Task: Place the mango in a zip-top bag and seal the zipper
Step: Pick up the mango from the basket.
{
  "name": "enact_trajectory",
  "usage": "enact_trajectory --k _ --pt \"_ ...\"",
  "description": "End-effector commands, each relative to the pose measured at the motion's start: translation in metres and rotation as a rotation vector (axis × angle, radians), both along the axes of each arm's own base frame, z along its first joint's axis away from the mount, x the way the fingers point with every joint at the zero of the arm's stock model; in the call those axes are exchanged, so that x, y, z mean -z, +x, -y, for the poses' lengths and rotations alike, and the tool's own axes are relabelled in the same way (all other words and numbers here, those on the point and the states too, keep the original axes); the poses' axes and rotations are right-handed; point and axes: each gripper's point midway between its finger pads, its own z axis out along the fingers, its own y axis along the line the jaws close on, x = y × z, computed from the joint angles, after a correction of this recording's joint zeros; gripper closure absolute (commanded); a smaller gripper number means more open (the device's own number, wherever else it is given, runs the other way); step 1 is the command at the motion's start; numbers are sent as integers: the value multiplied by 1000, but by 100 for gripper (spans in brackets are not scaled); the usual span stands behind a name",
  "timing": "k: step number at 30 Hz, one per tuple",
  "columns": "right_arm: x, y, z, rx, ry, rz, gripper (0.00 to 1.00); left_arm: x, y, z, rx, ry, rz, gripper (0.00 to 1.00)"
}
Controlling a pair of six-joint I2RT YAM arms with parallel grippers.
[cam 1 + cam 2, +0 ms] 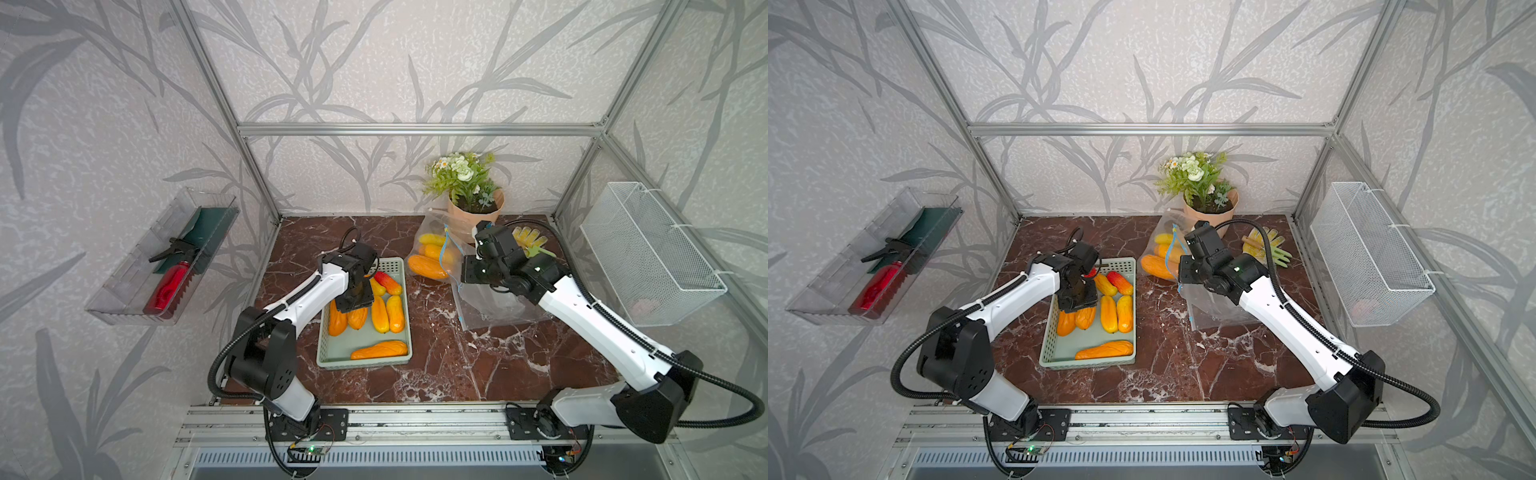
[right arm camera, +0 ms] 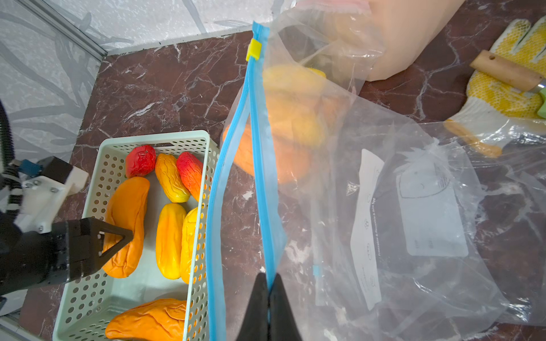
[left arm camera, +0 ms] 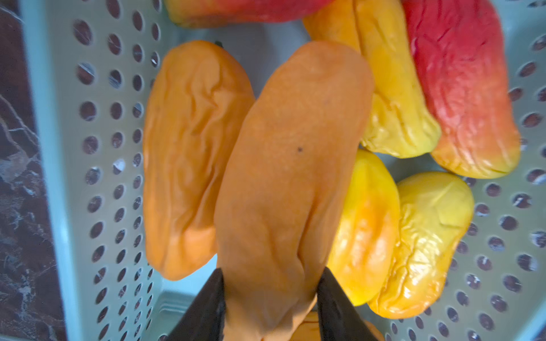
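The mango is pinched at 1 end by the left gripper within the basket, long axis running out from the jaws — the zip-top bag lies rightward, its zipper clamped in the right gripper.

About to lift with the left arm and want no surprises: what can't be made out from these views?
Whether the left gripper holds the orange mango firmly: the left wrist view's edge cuts off the jaws; in both top views the wrist covers them.
How many mangoes lie behind the plastic of the zip-top bag: blurred in the right wrist view.
The pinkish thing in the wire basket: too small, behind mesh, in a top view.
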Motion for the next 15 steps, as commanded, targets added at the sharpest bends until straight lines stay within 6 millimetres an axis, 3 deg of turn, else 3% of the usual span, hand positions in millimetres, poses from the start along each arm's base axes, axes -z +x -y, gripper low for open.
enact_trajectory --k 1,5,15 --pt "-7 -1 -9 -42 24 14 100 -34 4 -3 -34 -6 64 82" --pt "-7 -3 -16 -80 27 10 100 -83 26 21 -63 -156 195 84" --pt "-9 -4 -32 -117 95 -19 100 -240 111 127 -197 -840 612 85"
